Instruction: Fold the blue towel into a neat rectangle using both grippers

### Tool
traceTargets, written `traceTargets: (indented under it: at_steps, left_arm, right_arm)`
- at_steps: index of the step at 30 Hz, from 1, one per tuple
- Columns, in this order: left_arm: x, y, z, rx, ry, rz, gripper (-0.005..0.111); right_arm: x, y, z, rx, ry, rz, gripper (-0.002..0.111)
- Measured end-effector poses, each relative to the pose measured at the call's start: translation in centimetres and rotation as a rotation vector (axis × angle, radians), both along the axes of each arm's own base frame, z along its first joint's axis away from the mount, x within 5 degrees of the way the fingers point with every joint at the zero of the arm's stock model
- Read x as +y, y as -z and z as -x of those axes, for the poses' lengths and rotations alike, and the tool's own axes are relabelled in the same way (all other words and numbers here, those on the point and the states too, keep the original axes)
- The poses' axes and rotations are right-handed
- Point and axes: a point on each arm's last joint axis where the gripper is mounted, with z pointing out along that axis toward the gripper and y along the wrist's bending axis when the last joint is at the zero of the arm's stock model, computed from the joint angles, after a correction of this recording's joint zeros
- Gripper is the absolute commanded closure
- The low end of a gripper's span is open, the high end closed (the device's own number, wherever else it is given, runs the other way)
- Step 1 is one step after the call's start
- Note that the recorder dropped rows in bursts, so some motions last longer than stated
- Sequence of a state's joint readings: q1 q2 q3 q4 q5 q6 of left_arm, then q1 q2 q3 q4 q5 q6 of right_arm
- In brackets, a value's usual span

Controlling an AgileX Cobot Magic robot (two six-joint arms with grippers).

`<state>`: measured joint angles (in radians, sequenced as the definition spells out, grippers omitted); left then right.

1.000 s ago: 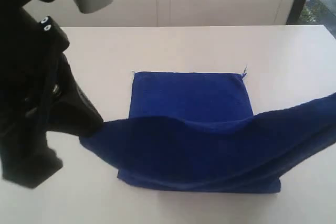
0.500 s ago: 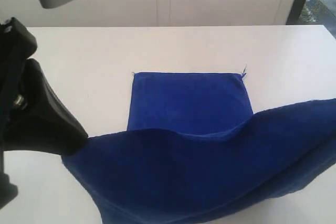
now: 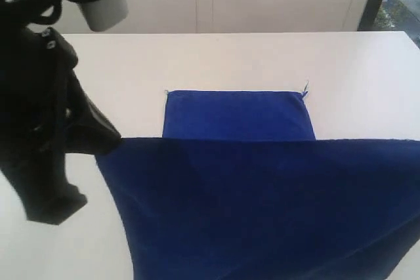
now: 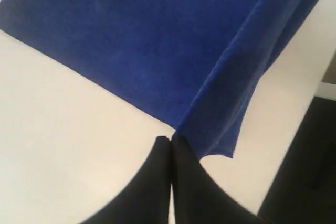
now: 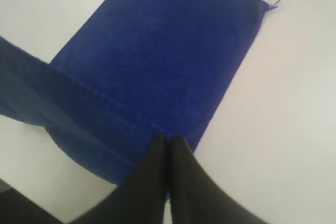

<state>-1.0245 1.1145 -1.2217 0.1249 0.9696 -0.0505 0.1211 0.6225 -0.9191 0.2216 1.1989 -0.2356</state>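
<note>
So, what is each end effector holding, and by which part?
Both hold the blue towel: the left end effector and right end effector each pinch its lifted edge.

Soft matt blue towel [image 3: 262,195] cloth; smooth white table [image 3: 230,57].

No writing, brand, number or sign can be read in any view. The small pale bit [image 3: 306,88] at the far right corner of the blue towel [image 3: 236,115] is too tiny to show any print. The grey cylinder [image 3: 105,6] up and left of the towel shows only a plain face.
</note>
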Motion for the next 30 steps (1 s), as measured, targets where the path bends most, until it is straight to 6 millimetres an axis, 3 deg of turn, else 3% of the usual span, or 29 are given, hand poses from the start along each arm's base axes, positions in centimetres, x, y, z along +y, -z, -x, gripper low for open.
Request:
traceTargets:
  at_steps: [8,15,23,30]
  left_arm:
    - [-1.3,1.5,-1.7,-0.09,-0.033,-0.013,0.107]
    - [-2.1,2.5,-4.6,-0.263,-0.141,-0.109,0.107]
    - [-2.7,4.9,-10.3,-0.306,-0.244,-0.079,0.107]
    - [-3.4,5.2,-11.6,-0.374,-0.214,-0.056,0.107]
  right_arm:
    - [-0.1,0.4,-2.7,0.006,0.031,0.042,0.108]
    - [0.2,1.6,-7.8,0.002,0.062,0.057,0.108]
    - [0.3,4.5,-14.0,0.011,0.104,0.12,0.108]
    - [0.5,6.0,-16.3,0.004,0.111,0.128,0.108]
